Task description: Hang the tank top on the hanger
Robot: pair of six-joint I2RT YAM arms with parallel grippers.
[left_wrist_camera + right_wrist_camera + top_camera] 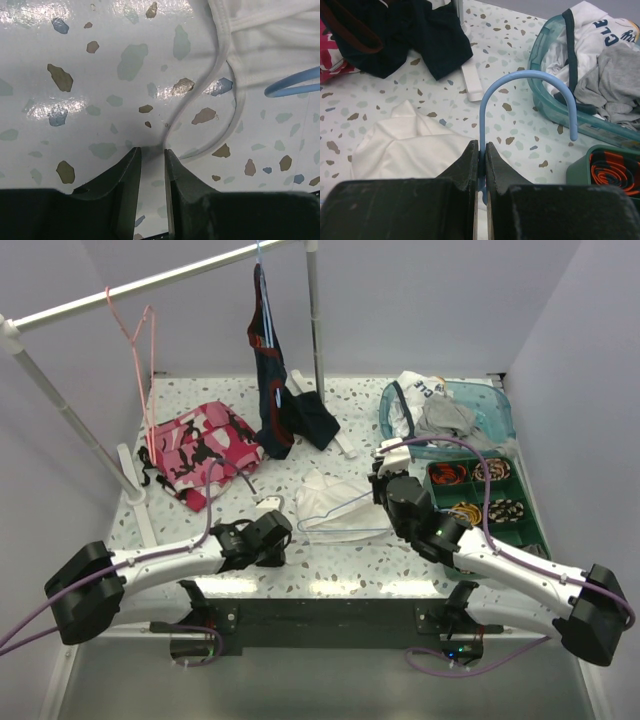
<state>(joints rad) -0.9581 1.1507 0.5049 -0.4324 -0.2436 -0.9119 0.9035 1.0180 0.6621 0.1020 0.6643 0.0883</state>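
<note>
White tank top (325, 502) mid-table | right pincer (482, 145) clamps hanger (530, 75) neck | left pincer (152, 149) at strap, grip unclear

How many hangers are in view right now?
3. A light-blue hanger on the table, hook in the right pincer; a pink hanger on the rail, left; a second blue hanger on the rail, holding the navy garment. More may be hidden in the bin.

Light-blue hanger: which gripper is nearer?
Right. The right gripper is shut on the light-blue hanger below its hook; the left gripper is apart, at a strap of the tank top.
</note>
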